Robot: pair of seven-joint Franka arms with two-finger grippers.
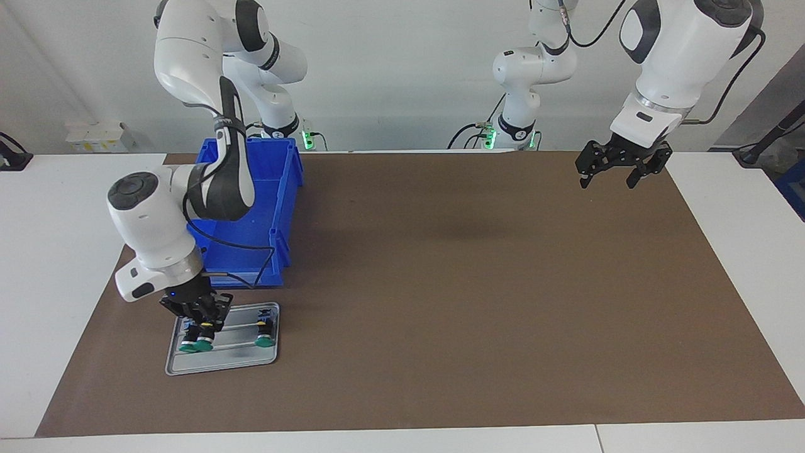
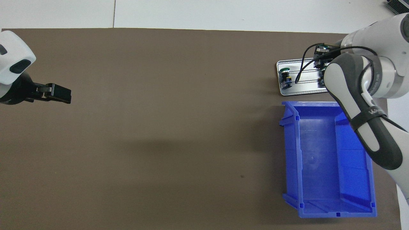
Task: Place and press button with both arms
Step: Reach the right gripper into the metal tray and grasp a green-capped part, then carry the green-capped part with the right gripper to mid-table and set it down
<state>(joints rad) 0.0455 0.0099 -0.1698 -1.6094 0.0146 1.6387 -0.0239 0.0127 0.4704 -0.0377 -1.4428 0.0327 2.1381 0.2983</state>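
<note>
A metal tray (image 1: 221,365) lies on the brown mat at the right arm's end, farther from the robots than the blue bin. Two green-capped switches lie on their sides in it. My right gripper (image 1: 202,319) is above the tray and holds the button (image 1: 204,343), which has a yellow ring. A second switch (image 1: 187,346) lies in the tray below. The third switch (image 1: 264,341) lies apart toward the table's middle and also shows in the overhead view (image 2: 284,75). There my right arm hides the other two. My left gripper (image 1: 609,177) waits open and empty in the air at the left arm's end.
A blue bin (image 1: 280,189) stands empty beside the tray, nearer to the robots, and shows in the overhead view (image 2: 319,159). The brown mat (image 1: 453,283) covers most of the table. White table surface borders it.
</note>
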